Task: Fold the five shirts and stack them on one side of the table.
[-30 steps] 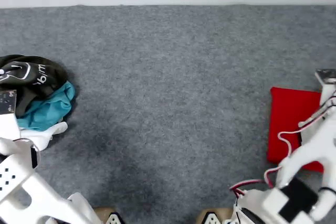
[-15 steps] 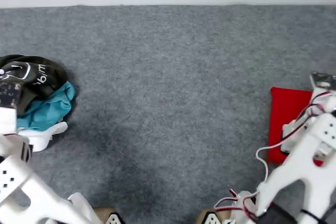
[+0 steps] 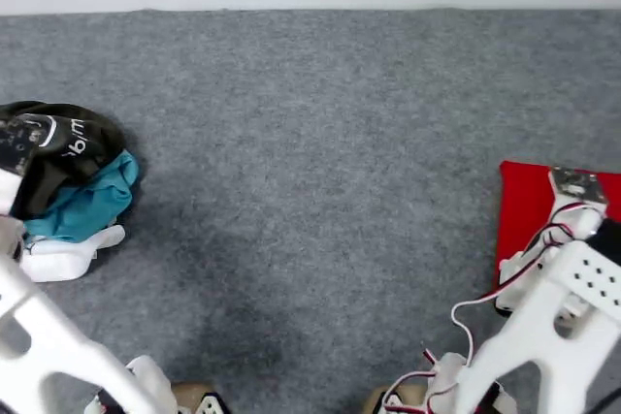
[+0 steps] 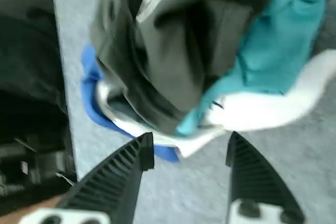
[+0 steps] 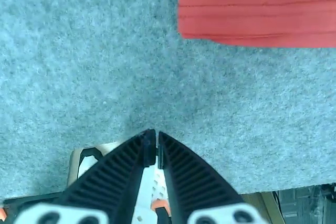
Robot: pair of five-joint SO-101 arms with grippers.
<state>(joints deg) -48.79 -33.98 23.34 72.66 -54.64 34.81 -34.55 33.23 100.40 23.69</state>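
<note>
five shirts on a grey felt table cover (image 3: 310,123). 
item 1: red shirt (image 3: 524,203), folded flat, at 3 o'clock of the table in the high view, well apart from the others. 
items 2–5: one loose, unfolded heap at 9 o'clock. dark shirt (image 3: 63,147) on top; teal shirt (image 3: 87,203) touching it toward 5 o'clock; white shirt (image 3: 63,257) at the heap's 6 o'clock edge; blue shirt (image 4: 97,111) peeking from beneath in the left wrist view. 
left gripper (image 4: 190,140): claw spread wide, nothing between the jaws, hanging over the heap's edge where white and blue cloth meet the felt. 
right gripper (image 5: 155,134): claw pressed together, empty, over bare felt near the red shirt's hem. 
left arm (image 3: 68,356) enters from 7 o'clock; right arm (image 3: 543,327) from 5 o'clock, its wrist overlapping the red shirt.
</note>
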